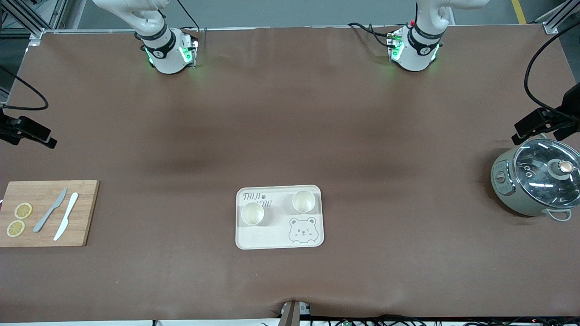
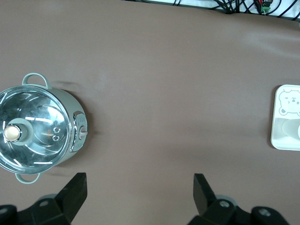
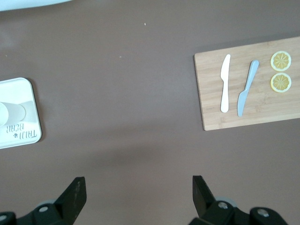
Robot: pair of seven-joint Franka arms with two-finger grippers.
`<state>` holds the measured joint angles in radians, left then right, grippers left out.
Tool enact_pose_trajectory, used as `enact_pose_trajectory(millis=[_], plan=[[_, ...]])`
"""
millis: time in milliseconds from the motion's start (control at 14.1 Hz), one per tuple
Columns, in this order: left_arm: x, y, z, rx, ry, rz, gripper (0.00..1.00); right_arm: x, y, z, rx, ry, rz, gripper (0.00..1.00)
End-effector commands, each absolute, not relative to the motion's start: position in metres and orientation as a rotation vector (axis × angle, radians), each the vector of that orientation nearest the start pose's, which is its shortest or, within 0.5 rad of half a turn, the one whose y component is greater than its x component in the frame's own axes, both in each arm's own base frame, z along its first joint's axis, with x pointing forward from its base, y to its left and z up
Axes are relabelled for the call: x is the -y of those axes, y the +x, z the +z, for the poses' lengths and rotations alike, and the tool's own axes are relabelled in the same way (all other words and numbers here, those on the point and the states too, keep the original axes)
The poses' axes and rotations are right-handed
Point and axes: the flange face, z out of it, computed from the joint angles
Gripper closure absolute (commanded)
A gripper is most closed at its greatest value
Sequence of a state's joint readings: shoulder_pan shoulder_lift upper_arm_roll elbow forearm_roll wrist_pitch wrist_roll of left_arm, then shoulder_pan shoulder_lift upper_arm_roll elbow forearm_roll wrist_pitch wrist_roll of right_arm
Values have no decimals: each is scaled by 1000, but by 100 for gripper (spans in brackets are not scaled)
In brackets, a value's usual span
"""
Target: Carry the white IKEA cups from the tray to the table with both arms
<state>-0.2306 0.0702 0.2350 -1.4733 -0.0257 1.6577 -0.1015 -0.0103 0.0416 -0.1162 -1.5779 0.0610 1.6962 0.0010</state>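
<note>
Two white IKEA cups stand upright on a cream bear-printed tray [image 1: 265, 237] in the middle of the table. One cup [image 1: 252, 213] is toward the right arm's end, the other cup [image 1: 303, 201] toward the left arm's end. Both arms are raised over the table's ends, and their hands are in the front view. My left gripper [image 2: 139, 180] is open and empty, over bare table between the pot and the tray [image 2: 283, 140]. My right gripper [image 3: 138, 183] is open and empty, over bare table between the tray [image 3: 21, 133] and the cutting board.
A grey-green pot with a glass lid [image 1: 539, 181] stands at the left arm's end and shows in the left wrist view [image 2: 35, 131]. A wooden cutting board [image 1: 47, 235] with two knives and two lemon slices lies at the right arm's end. My black grippers hang over both table ends.
</note>
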Motion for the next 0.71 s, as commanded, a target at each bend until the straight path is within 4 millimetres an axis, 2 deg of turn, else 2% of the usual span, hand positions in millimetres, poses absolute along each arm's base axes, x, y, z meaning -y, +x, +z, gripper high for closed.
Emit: enact_pose_trajectory(millis=[0,355,639], plan=[[4,585,644,172,-3119,-177,0,65,582,612,-225,-3063,-127,0],[4,585,644,177,-3122,-180,0,64,586,605,-209,-3065,-113,0],[4,589,610,166,-3121,-53,0,63,589,599,-207,-3067,-97,0]])
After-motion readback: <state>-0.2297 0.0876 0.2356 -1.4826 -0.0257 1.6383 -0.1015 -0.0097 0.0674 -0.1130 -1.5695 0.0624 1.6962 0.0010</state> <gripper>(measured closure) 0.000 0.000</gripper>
